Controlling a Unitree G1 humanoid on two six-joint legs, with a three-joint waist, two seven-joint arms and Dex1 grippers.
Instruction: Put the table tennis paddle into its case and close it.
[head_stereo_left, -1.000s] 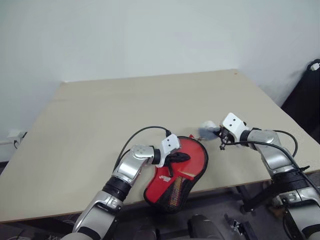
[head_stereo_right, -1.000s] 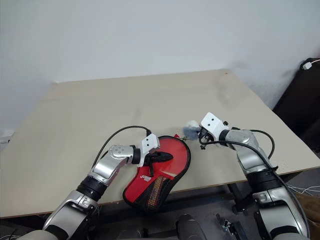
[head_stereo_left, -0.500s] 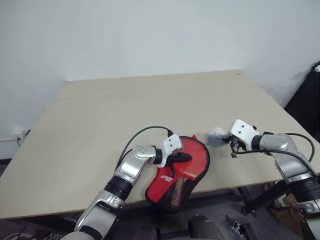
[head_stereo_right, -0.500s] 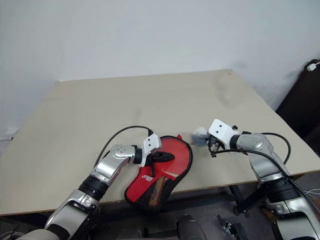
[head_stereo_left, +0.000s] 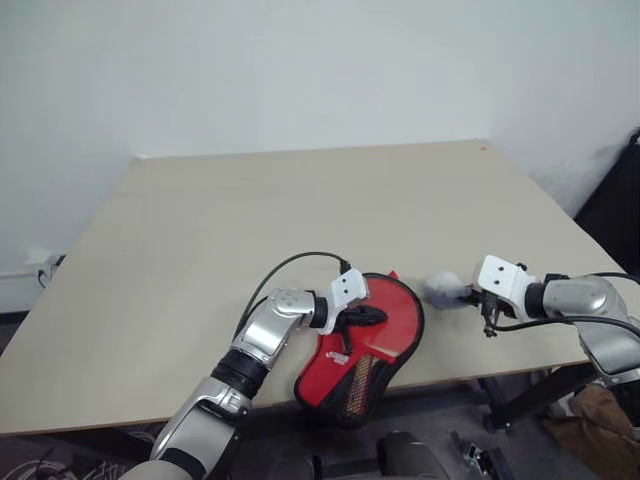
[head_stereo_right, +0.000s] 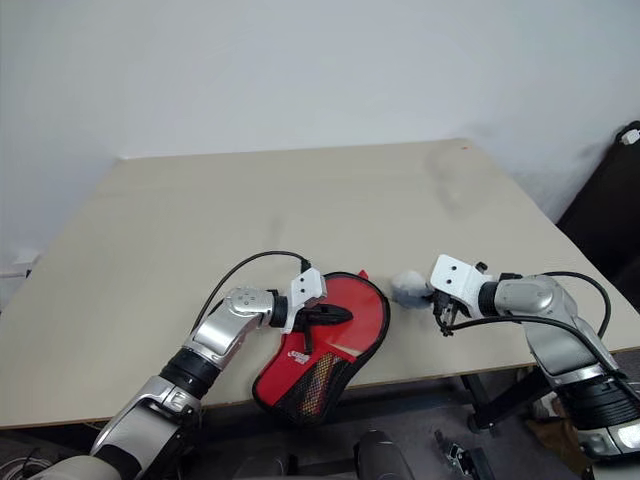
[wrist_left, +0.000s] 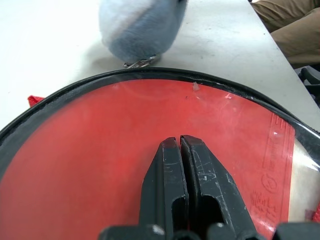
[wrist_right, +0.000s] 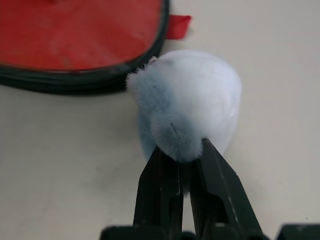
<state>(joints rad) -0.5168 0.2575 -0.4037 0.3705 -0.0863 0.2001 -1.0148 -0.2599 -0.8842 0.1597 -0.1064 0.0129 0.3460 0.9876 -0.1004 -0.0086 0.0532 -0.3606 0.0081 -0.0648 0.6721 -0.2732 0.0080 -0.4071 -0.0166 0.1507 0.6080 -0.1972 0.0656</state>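
The red case (head_stereo_left: 392, 322) with black zipper trim lies at the table's front edge, its mesh end hanging over the edge. My left gripper (head_stereo_left: 366, 316) is shut, its fingertips pressed flat on the red face (wrist_left: 90, 165). A white fuzzy ball (head_stereo_left: 441, 288) sits on the table just right of the case, close to the zipper trim. My right gripper (head_stereo_left: 468, 294) is shut on that ball's fluff (wrist_right: 192, 107). The table tennis paddle shows through the case's clear window.
The beige table (head_stereo_left: 250, 220) stretches away behind the case toward a white wall. A small red tab (wrist_right: 177, 26) sticks out of the case's rim near the ball. Dark equipment (head_stereo_left: 615, 190) stands past the table's right side.
My right gripper has drawn the fuzzy ball to the right and toward the table's front edge, along the case rim. The left gripper and the case stayed put.
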